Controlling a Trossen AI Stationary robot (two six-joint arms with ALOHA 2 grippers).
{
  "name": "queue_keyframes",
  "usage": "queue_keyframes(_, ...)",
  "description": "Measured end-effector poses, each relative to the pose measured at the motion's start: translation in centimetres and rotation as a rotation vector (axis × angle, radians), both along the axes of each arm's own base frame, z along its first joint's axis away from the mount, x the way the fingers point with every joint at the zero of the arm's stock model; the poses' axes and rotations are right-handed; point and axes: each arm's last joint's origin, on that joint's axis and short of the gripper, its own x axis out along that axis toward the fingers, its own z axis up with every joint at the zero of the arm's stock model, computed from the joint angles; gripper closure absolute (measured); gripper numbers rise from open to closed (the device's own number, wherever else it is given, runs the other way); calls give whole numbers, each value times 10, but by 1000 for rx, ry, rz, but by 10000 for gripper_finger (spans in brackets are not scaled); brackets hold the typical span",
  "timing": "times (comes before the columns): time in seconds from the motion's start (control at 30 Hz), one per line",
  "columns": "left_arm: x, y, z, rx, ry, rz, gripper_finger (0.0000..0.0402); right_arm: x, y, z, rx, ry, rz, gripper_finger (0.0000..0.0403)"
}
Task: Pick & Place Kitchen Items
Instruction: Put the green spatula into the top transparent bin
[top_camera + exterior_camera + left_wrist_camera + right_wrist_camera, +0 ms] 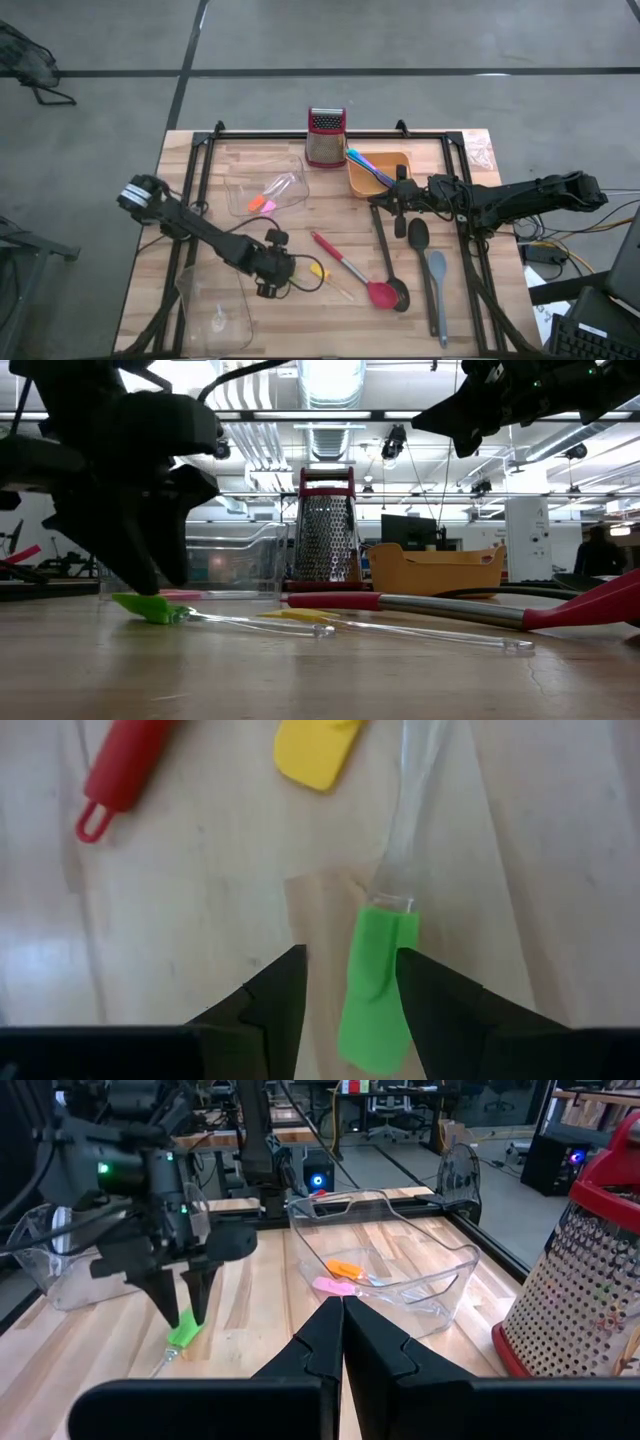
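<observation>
Green spatula [375, 982] is bracketed on the table by the left gripper [350, 982], fingers partly open, not yet lifted. Two pieces [263, 201] are already placed in the tub [240, 183]; spoons [420, 240] remain. The right gripper [340, 1320] waits closed near the tray [365, 183].

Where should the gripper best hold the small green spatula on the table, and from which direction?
Probably from straight above, on the flat green head; its clear handle is thin. The spatula lies flat, and the left gripper already straddles that head, fingers open.
</observation>
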Motion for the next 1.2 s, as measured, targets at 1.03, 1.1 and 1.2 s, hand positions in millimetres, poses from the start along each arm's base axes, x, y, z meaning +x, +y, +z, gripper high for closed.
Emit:
queue_keyframes(1.03, 7, -6, -20, -43, 79, 23, 262, 0, 0, 0, 0, 1, 0, 394)
queue_keyframes(1.1, 8, -6, -20, -45, 77, 23, 280, 0, 0, 0, 0, 1, 0, 394)
queue_keyframes(1.2, 7, -6, -18, -41, 71, 17, 312, 0, 0, 0, 0, 0, 0, 394)
